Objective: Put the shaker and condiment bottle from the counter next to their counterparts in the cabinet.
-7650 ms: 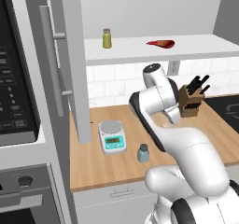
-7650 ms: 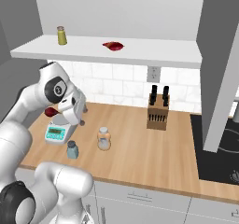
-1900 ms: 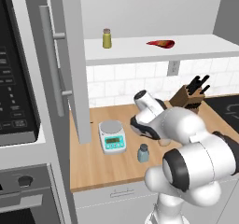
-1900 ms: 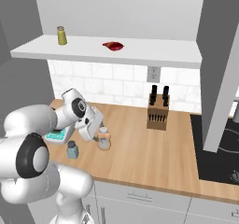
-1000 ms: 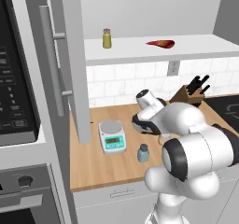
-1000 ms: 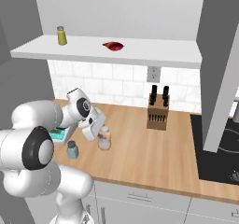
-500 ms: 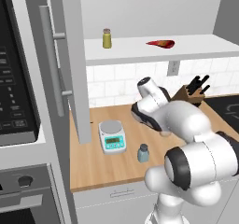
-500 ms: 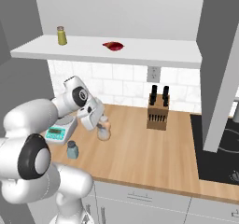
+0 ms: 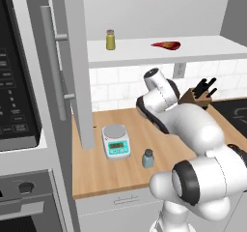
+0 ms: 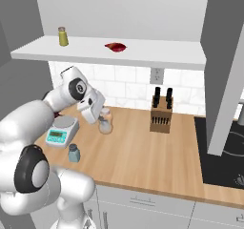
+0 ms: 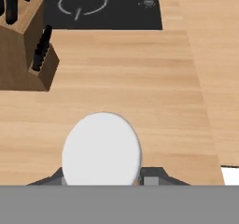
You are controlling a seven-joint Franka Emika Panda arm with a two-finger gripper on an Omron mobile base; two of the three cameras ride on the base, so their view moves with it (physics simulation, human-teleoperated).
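My gripper (image 10: pixel 102 120) is shut on the condiment bottle (image 10: pixel 105 124), a slim orange-tan bottle held just above the counter (image 10: pixel 143 151). In the hand view its pale cap (image 11: pixel 101 150) sits between the fingertips of the gripper (image 11: pixel 102 176). The shaker (image 9: pixel 148 158) (image 10: pixel 73 152), pale blue-grey with a dark cap, stands near the counter's front edge, left of the hand. Up on the cabinet shelf (image 10: pixel 157 54) are the olive-yellow jar (image 10: pixel 62 36) (image 9: pixel 110 39) and the red chili pepper (image 10: pixel 116 46) (image 9: pixel 165 45).
A kitchen scale (image 10: pixel 62 130) (image 9: pixel 116 141) sits beside the shaker. A knife block (image 10: pixel 160 114) (image 11: pixel 23 45) stands at the back right, with a black stove top (image 10: pixel 224 147) beyond it. The open grey cabinet door (image 9: pixel 72 66) hangs over the counter's left end.
The hand has lifted the condiment bottle off the counter and carried it upward and slightly back. The shaker has stayed where it was.
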